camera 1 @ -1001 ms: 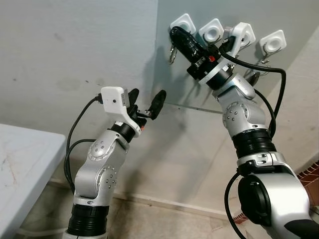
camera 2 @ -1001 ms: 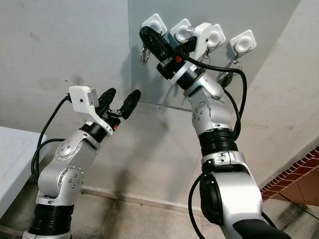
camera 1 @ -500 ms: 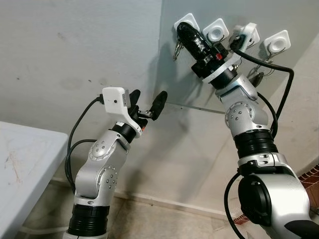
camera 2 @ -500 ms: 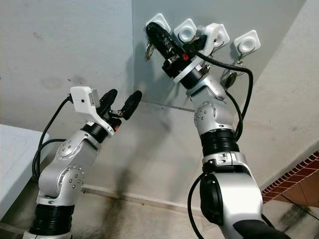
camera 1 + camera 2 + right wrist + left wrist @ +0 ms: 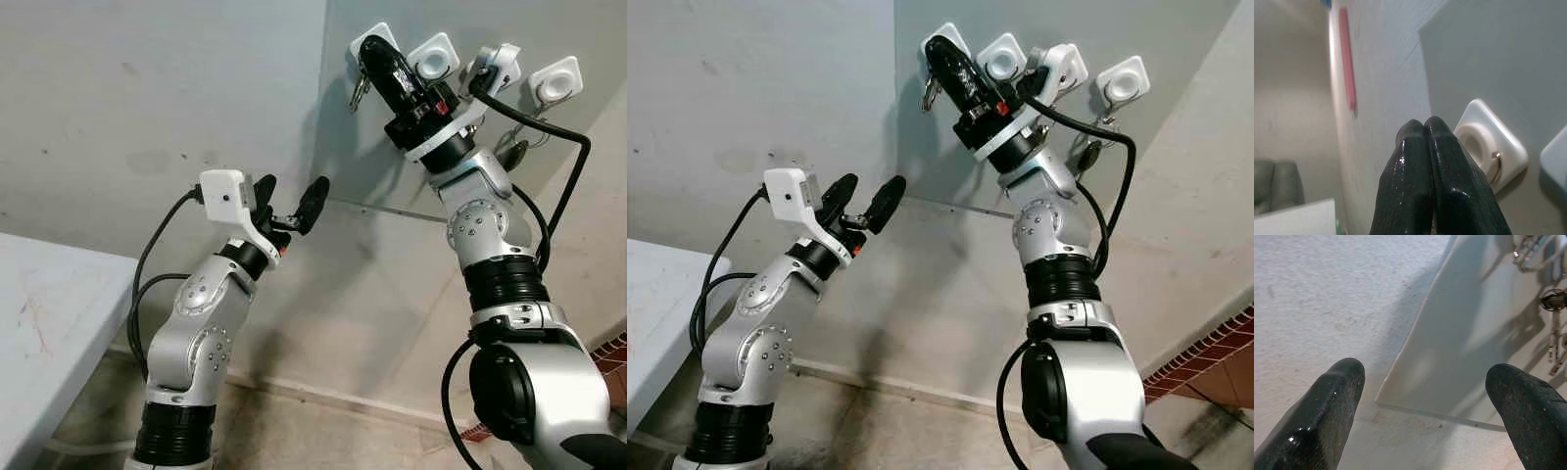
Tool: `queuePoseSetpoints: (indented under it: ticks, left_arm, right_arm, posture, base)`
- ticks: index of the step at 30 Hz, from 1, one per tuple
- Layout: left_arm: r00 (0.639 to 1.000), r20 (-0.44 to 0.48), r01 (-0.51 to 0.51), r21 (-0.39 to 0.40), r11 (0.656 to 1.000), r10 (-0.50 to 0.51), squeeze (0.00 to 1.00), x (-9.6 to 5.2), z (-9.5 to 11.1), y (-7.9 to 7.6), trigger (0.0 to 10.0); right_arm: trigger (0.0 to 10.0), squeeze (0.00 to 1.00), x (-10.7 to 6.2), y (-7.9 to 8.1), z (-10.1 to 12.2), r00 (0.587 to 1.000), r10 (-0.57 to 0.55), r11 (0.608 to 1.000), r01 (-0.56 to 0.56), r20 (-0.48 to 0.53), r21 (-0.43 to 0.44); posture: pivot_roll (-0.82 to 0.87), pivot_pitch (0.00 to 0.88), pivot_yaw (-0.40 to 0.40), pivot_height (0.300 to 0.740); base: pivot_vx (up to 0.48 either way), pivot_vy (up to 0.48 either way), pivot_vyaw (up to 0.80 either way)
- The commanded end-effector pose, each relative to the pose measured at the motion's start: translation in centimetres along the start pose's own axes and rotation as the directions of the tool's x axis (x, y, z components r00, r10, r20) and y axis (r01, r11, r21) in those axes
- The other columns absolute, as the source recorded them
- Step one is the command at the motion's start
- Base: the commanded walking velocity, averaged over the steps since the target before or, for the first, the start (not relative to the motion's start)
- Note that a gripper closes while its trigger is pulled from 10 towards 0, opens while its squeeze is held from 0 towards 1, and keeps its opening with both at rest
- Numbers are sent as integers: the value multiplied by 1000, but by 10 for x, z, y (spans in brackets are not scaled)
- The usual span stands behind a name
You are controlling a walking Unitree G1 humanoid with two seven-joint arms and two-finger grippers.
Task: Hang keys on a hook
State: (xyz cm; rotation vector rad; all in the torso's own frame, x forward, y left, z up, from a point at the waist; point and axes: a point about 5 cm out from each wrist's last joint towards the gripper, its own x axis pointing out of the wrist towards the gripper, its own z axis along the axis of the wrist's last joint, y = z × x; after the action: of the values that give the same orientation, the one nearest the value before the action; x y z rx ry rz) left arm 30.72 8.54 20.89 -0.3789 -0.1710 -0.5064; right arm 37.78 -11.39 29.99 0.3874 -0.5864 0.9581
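Four square white hooks [image 5: 556, 80] on grey panel [image 5: 392, 147].

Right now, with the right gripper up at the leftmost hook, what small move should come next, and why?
Probably ease the right gripper slightly down, so the ring settles onto the leftmost hook, before opening. Its fingers are pressed together at that hook, the keys hang just below them, and the wrist view shows a metal ring on the hook's round centre. The left gripper waits open below.

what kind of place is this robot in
Probably a bare corner of a home, maybe an entry or utility spot: a grey wall panel carrying a row of white hooks, keys already hanging there, and a white table alongside.
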Motion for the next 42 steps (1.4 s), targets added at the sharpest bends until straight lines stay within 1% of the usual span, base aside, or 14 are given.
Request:
queuePoseSetpoints:
  ticks: [1, 4, 9, 11, 12, 15, 22, 30, 32, 34, 35, 42]
  left_arm:
    - [1000, 10, 6, -3, 1000, -6, 0, 0, 4, -2, 10000]
    - [1000, 10, 6, -4, 1000, -6, 0, 0, 4, -2, 10000]
    - [1000, 12, 8, -15, 1000, -8, 0, 0, 4, -3, 10000]
    - [1000, 10, 6, -16, 1000, -6, 0, -1, 4, -3, 10000]
    - [1000, 8, 5, -18, 1000, -5, 0, -1, 3, -3, 10000]
    - [1000, 6, 5, -21, 1000, -5, 0, -1, 3, -3, 10000]
    - [1000, 9, 6, -31, 1000, -6, 0, -1, 4, -4, 10000]
    - [1000, 9, 7, -32, 999, -7, 0, 0, 5, -4, 10000]
    - [1000, 10, 2, -32, 999, -2, 0, -1, 5, -3, 10000]
    - [1000, 10, 0, -33, 999, 1, 0, -2, 5, -2, 10000]
    - [1000, 8, -2, -34, 999, 2, 0, -2, 5, -2, 10000]
    - [1000, 6, -2, -36, 999, 3, 0, -2, 5, -2, 10000]
  right_arm:
    - [10000, 0, -12, -12, 26, 999, -43, 993, 46, 32, -109]
    - [10000, 0, -18, -14, 22, 999, -40, 990, 37, -22, -136]
    - [10000, 0, -24, -16, 21, 998, -56, 988, 51, -35, -143]
    - [10000, 0, -26, -18, 23, 997, -73, 988, 71, -13, -135]
    - [10000, 0, -28, -19, 27, 996, -92, 987, 94, 22, -130]
    - [10000, 0, -30, -20, 29, 994, -98, 988, 103, 41, -119]
    - [10000, 0, -36, -20, 33, 992, -115, 983, 121, 51, -136]
    - [10000, 0, -38, -19, 27, 993, -116, 982, 115, -1, -149]
    - [10000, 0, -42, -20, 20, 991, -128, 983, 121, -48, -141]
    - [10000, 0, -44, -19, 17, 990, -130, 984, 121, -62, -130]
    - [10000, 1000, -45, -19, 16, 990, -123, 987, 116, -63, -111]
    - [10000, 1000, -45, -20, 18, 990, -136, 985, 130, -44, -112]
  posture:
    - [-34, 68, -43, 740]
    - [-34, 68, -43, 740]
    - [-38, 69, -41, 740]
    - [-37, 71, -41, 740]
    - [-37, 71, -40, 740]
    - [-36, 71, -40, 740]
    - [-42, 70, -37, 740]
    - [-39, 72, -39, 740]
    - [-36, 73, -40, 740]
    - [-37, 75, -41, 740]
    - [-37, 76, -40, 740]
    - [-37, 78, -37, 740]
  base:
    - [0, 0, 0]
    - [0, 0, 0]
    - [0, 0, 0]
    - [0, 0, 0]
    - [0, 0, 0]
    - [0, 0, 0]
    - [0, 0, 0]
    - [0, 0, 0]
    - [0, 0, 0]
    - [0, 0, 0]
    - [0, 0, 0]
    - [0, 0, 0]
